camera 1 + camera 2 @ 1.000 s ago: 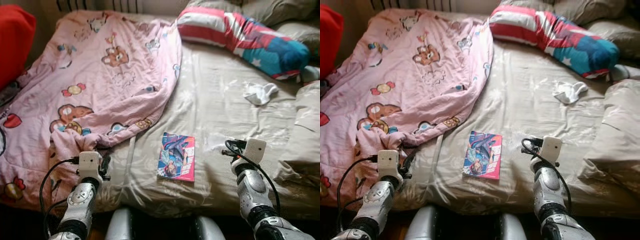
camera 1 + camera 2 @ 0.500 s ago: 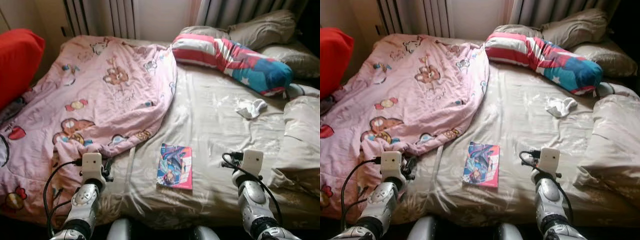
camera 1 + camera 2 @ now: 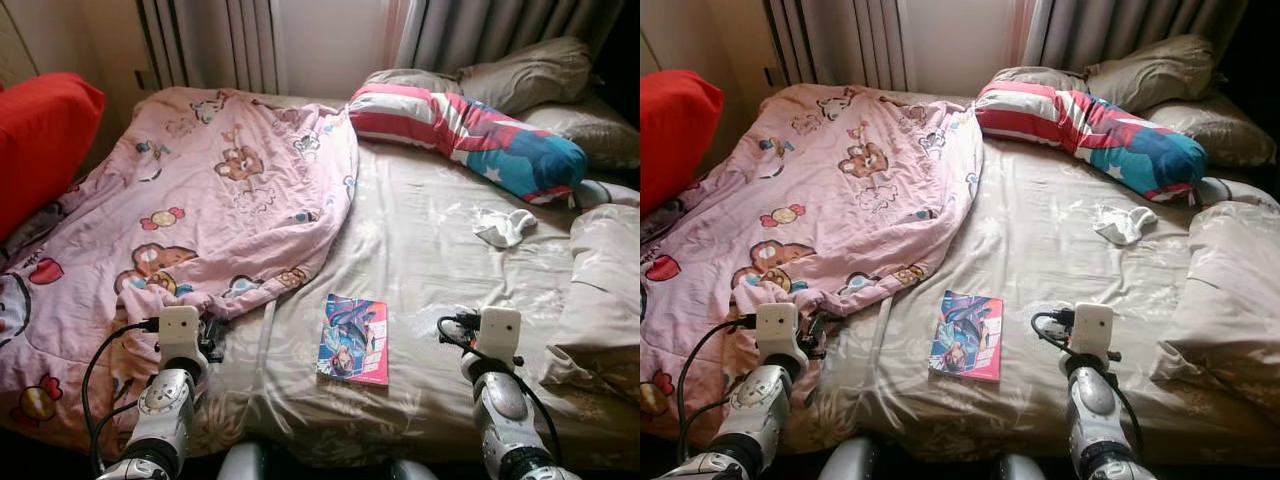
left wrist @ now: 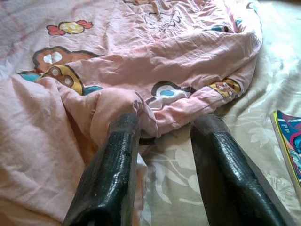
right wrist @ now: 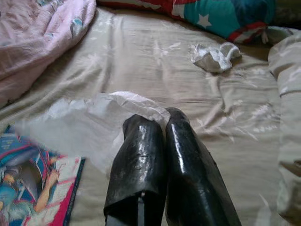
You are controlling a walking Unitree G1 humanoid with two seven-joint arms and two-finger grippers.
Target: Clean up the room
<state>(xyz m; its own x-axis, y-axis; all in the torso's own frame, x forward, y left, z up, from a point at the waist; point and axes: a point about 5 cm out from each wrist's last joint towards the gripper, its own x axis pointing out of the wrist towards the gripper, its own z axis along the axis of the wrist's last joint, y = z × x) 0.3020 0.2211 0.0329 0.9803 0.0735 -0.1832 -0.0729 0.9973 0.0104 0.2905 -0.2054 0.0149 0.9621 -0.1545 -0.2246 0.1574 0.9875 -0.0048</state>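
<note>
Right gripper (image 5: 160,120) clenched on a thin translucent plastic wrapper (image 5: 101,117) over the beige bedsheet (image 3: 440,260), just beside the colourful glossy comic book (image 3: 354,339). Left gripper (image 4: 164,127) released (fingers spread), at the pink cartoon-print blanket (image 3: 200,200) edge left of the book. Crumpled white sock (image 3: 503,227) lies well beyond the book.

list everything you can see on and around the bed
blanket: 1, pink with cartoon prints, bed's left half
book: 1, colourful cover, near front edge
long pillow: 1, red, white and blue, head of bed
beige pillows: 3, behind long pillow
white cloth: 1, crumpled, right side
red cushion: 1, far left
bedsheet: 1, beige
thin white sheet: 1, pinched by right fingers
left end effector: open at blanket's edge
right end effector: shut
</note>
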